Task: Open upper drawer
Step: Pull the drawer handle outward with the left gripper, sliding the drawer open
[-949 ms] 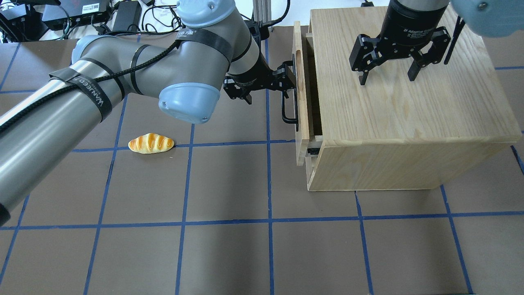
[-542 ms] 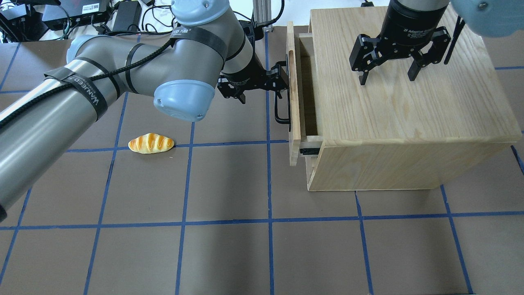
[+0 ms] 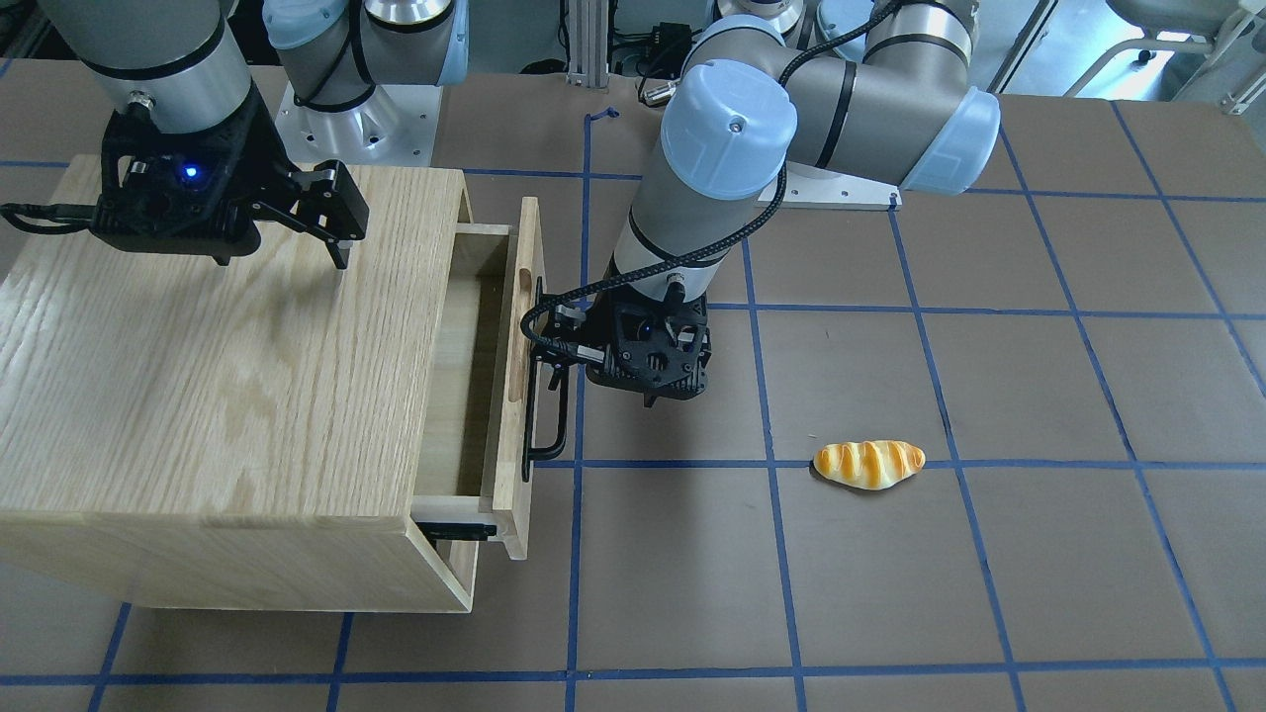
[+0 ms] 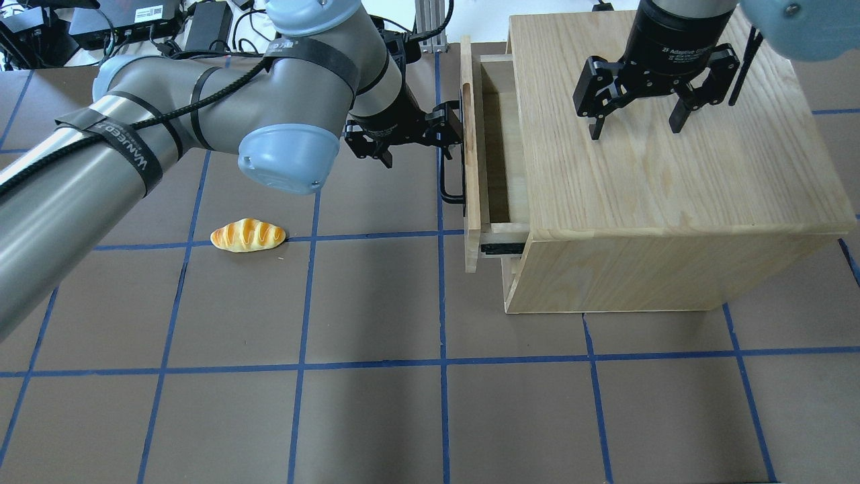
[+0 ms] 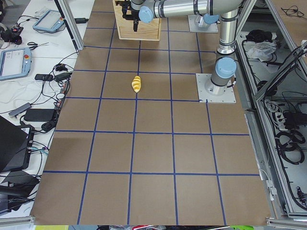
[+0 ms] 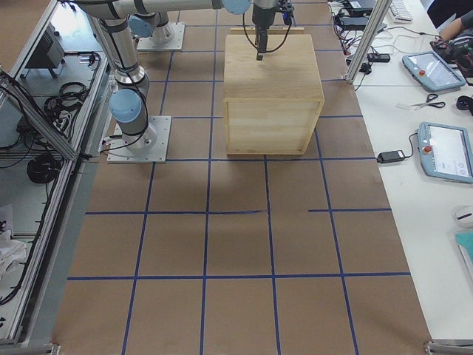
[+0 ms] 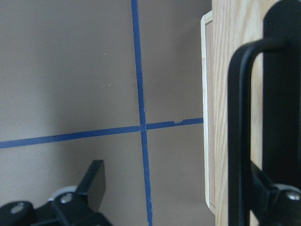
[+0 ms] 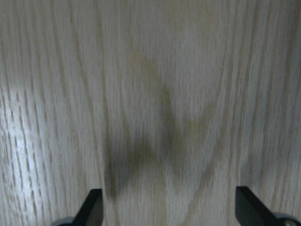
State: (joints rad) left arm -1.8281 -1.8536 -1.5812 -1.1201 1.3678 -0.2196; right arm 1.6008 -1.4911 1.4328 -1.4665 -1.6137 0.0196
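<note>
We hook the upper drawer [image 4: 472, 168] handle [image 4: 451, 191] with our left gripper [image 4: 422, 142] spread open; our right gripper [image 4: 635, 128] is released, cabinet [image 4: 672, 202] just beneath.

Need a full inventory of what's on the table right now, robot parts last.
upper drawer: 1, light wood, partly pulled out of the cabinet
handle: 1, black, on the drawer front
cabinet: 1, oak grain, on the table's right half
bread roll: 1, golden yellow, on the table, well clear of the drawer
table: 1, brown with a blue tape grid
left pincer: 1, black, open, handle between its fingers
right pincer: 1, black, open, over the cabinet top
</note>
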